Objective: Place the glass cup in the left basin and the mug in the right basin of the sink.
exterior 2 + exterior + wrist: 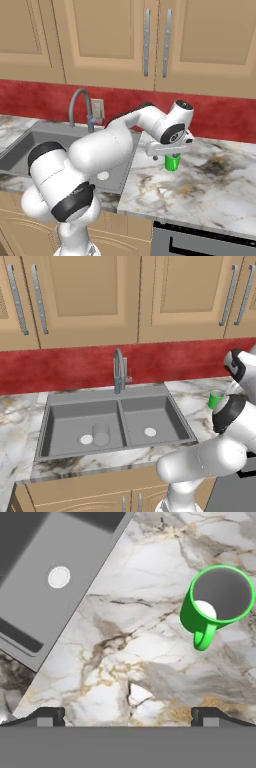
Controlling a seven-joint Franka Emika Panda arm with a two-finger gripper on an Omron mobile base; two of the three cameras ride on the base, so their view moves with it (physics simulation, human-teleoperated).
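The clear glass cup (100, 433) stands upright in the left basin (65, 423), next to its pale drain. On the marble counter right of the sink (55, 400) stands the green mug (216, 400), upright and empty, also seen as mug (172, 162) and mug (216, 602) with its handle facing the camera. My gripper (170, 152) hovers well above the counter beside the mug. It is open (129, 718); the fingertips stand wide apart with bare marble between them, and the mug lies off to the upper right. The right basin (157, 415) holds nothing but its drain (59, 577).
A curved grey faucet (119, 368) rises behind the sink's divider, in front of a red backsplash. Wooden wall cabinets (85, 296) hang above. Marble counter (210, 185) stretches to the right of the sink, and a dark appliance front (200, 242) sits below it.
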